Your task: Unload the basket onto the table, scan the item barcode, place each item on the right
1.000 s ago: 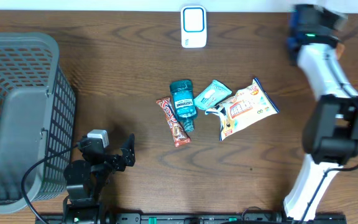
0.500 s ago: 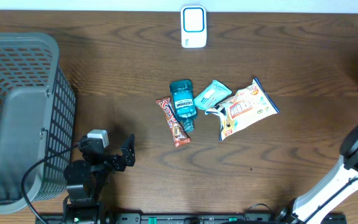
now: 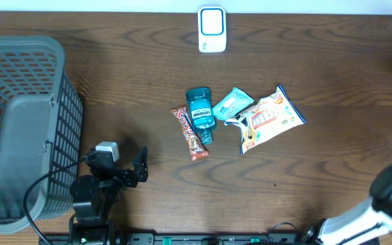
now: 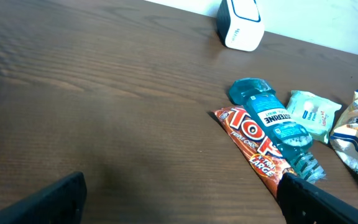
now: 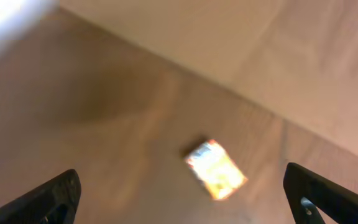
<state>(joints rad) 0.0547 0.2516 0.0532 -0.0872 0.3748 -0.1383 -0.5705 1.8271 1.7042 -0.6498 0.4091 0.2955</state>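
Dark brown wood-grain table carries four items clustered at the centre of the overhead frame. A teal clear-plastic mouthwash bottle lies flat, with a red foil candy bar touching its left side. A small flat teal packet lies just to the bottle's right, and a white crinkled snack bag just beside that. A white rounded barcode scanner stands at top centre, well apart from them. A grey plastic mesh basket fills the left edge. The left gripper sits at lower left, jaws spread wide and empty. The right gripper is likewise released and empty, over the blurred brown table where a small orange-and-white pack lies, too blurred to identify.
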